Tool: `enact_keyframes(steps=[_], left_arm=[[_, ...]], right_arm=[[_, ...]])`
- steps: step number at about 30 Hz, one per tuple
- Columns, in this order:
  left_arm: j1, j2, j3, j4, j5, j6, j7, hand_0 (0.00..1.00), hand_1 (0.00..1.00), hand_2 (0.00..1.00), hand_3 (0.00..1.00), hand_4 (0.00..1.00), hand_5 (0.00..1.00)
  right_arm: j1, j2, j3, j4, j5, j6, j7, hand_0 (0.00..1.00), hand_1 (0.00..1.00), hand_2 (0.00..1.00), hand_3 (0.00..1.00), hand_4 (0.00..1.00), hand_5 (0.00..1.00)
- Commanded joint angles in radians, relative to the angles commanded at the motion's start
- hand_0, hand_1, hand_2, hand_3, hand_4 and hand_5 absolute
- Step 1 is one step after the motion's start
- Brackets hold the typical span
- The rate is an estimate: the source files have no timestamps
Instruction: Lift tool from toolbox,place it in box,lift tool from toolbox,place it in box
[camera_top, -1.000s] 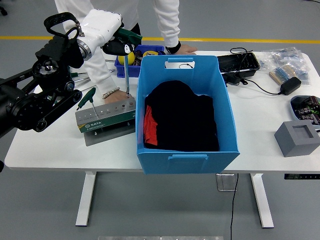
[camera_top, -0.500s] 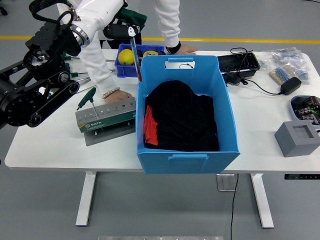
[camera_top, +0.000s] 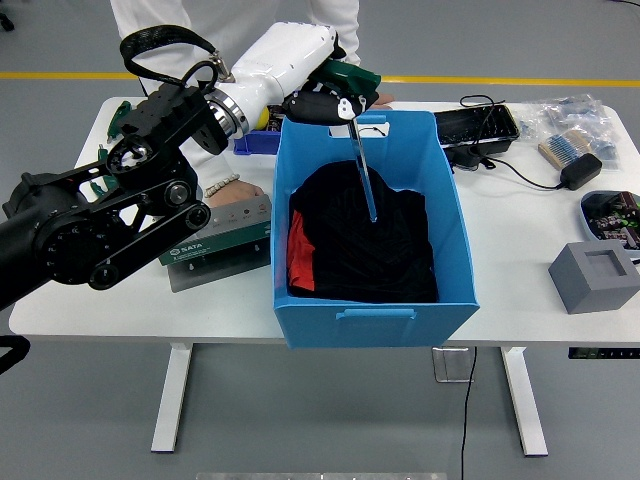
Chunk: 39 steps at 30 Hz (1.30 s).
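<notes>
Currently: L hand (camera_top: 335, 98) clamped on tool (camera_top: 362, 165) by its green handle, over far-left rim of box (camera_top: 455, 250); shaft hangs near-vertical, tip down over black cloth (camera_top: 365, 240) inside, toolbox (camera_top: 215, 240) left of box; R hand unseen.

The box (camera_top: 372, 230) sits in the middle of the counter (camera_top: 520, 270). A cloth (camera_top: 365, 240) lies inside the box. The toolbox (camera_top: 215, 240) lies just left of the box. The left hand (camera_top: 325, 95) is over the box's back left corner, and its tool (camera_top: 362, 165) hangs down into the box. A block (camera_top: 593, 275) sits far right of the box.
</notes>
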Motion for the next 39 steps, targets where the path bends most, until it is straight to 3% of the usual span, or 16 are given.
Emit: enact_keyframes(steps=[6,11,12,28,30,33,35,36,39], left_arm=[[-0.004,-0.037,0.064,0.098,-0.093,-0.04,-0.056,0.135,0.002,0.025,0.041,0.632,0.55],[-0.017,-0.062,0.098,0.199,-0.128,-0.079,-0.066,0.135,0.002,0.025,0.041,0.632,0.55],[-0.021,-0.067,0.105,0.212,-0.13,-0.09,-0.065,0.161,0.017,0.074,0.092,0.62,0.541],[-0.061,-0.132,0.197,0.34,-0.185,-0.216,-0.082,0.177,0.027,0.091,0.115,0.643,0.563],[-0.067,-0.142,0.207,0.344,-0.186,-0.222,-0.088,0.214,0.086,0.144,0.168,0.684,0.593],[-0.074,-0.16,0.228,0.345,-0.183,-0.217,-0.105,0.214,0.086,0.144,0.168,0.684,0.593],[-0.069,-0.166,0.241,0.347,-0.189,-0.176,-0.142,0.214,0.086,0.144,0.168,0.684,0.593],[-0.065,-0.168,0.245,0.351,-0.19,-0.152,-0.164,0.398,0.396,0.489,0.576,0.866,0.678],[-0.057,-0.17,0.253,0.362,-0.184,-0.113,-0.205,0.398,0.396,0.489,0.576,0.866,0.678]], right_arm=[[0.007,-0.004,0.001,-0.001,-0.002,0.002,0.0,0.643,0.624,0.702,0.55,0.781,0.673],[0.008,-0.006,0.001,-0.001,-0.003,0.002,0.0,0.643,0.624,0.702,0.55,0.781,0.673],[0.008,-0.007,0.002,-0.001,-0.005,0.002,0.0,0.643,0.622,0.702,0.551,0.781,0.673],[0.014,-0.011,0.027,-0.004,-0.044,0.003,-0.009,0.643,0.624,0.702,0.551,0.779,0.67],[0.014,-0.011,0.03,-0.005,-0.049,0.003,-0.01,0.643,0.624,0.702,0.55,0.779,0.67],[0.016,-0.012,0.037,-0.005,-0.06,0.003,-0.013,0.643,0.624,0.702,0.55,0.779,0.67],[0.015,-0.012,0.042,-0.006,-0.069,0.003,-0.015,0.643,0.624,0.702,0.55,0.779,0.67],[0.015,-0.012,0.042,-0.006,-0.068,0.003,-0.015,0.644,0.624,0.701,0.55,0.779,0.67],[0.015,-0.012,0.04,-0.007,-0.062,0.002,-0.012,0.644,0.624,0.701,0.55,0.779,0.67]])
